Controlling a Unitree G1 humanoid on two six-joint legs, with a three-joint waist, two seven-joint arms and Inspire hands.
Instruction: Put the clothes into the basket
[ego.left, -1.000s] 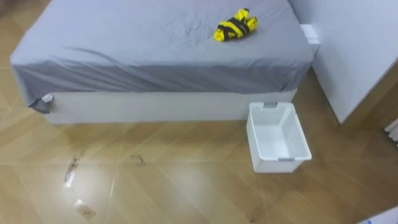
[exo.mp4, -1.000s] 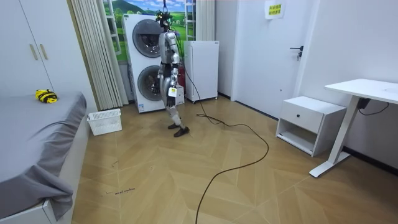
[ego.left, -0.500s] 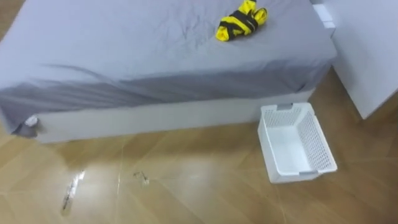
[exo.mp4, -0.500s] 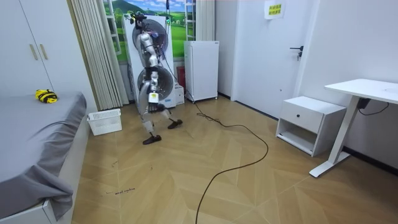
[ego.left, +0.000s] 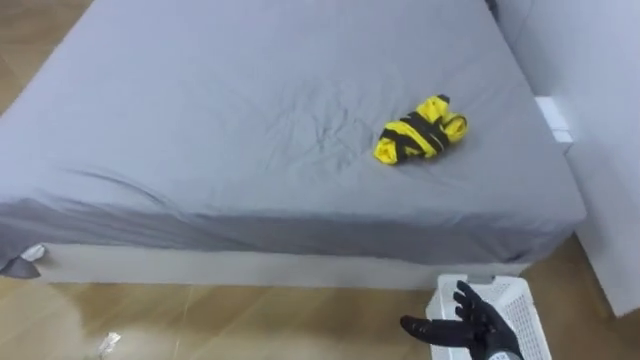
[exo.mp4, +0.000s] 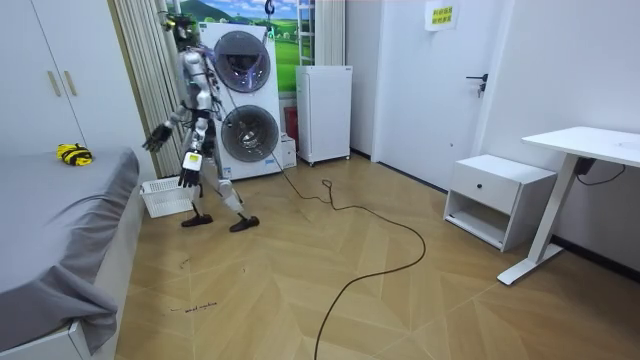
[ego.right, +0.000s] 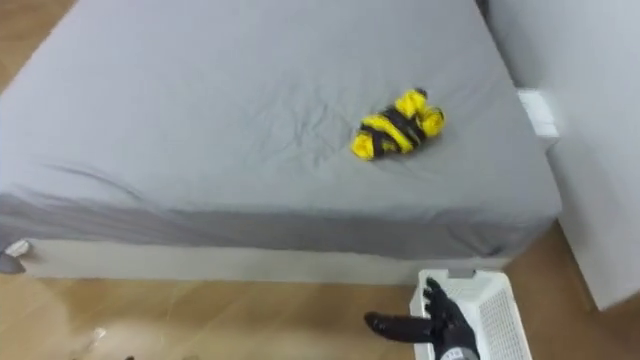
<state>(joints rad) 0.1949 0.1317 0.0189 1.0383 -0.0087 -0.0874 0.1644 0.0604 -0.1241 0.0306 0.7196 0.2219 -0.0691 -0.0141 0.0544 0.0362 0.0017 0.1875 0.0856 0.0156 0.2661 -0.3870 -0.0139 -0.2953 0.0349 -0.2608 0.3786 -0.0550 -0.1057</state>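
At the approach step, right hand (ego.left: 478, 332) fingers (ego.left: 466, 300) released with basket (ego.left: 527, 302) just beneath and clothes (ego.left: 421, 131) well ahead of fingers on bed (ego.left: 250, 100), calling next for a forward reach and grasp.

A grey-sheeted bed (ego.left: 250, 120) stands on a wooden parquet floor (exo.mp4: 300, 280), with pale curtains (exo.mp4: 150, 90), stacked washing machines (exo.mp4: 245, 105), a white door (exo.mp4: 450, 80), a nightstand (exo.mp4: 497, 198) and a white table (exo.mp4: 600, 145) along the walls.
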